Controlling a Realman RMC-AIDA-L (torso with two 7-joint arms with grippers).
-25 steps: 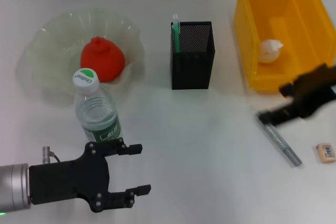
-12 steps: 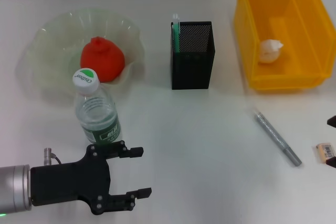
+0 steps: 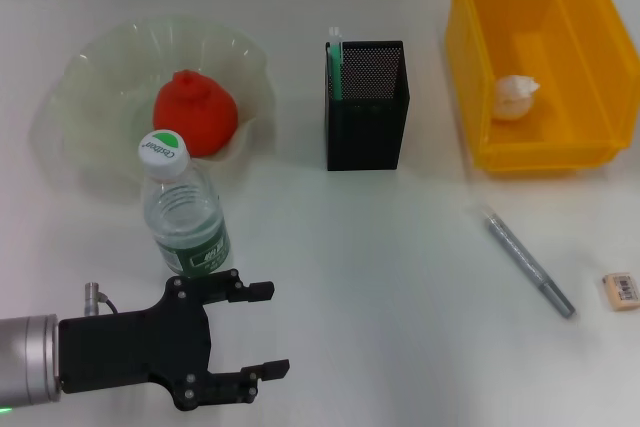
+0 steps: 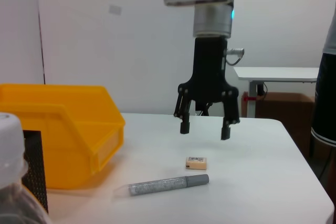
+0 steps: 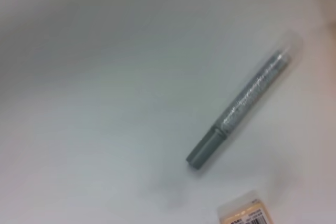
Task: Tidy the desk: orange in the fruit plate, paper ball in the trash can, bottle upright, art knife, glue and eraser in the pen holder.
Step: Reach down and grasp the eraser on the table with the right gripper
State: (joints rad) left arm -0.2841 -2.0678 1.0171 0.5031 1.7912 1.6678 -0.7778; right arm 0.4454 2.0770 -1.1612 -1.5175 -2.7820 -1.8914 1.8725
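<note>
Beige, stiff and tiny, the eraser (image 4: 196,163) looks light (pinch its long sides), with the right gripper (image 4: 205,128) spread apart above it, left gripper (image 3: 256,330) also spread.

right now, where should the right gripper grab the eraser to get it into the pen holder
Probably from straight above, closing across the eraser's short width. It is a low, flat block lying on the desk, clear of the glitter pen, so a side approach has little to catch. The left wrist view shows the right gripper hanging open over it.
</note>
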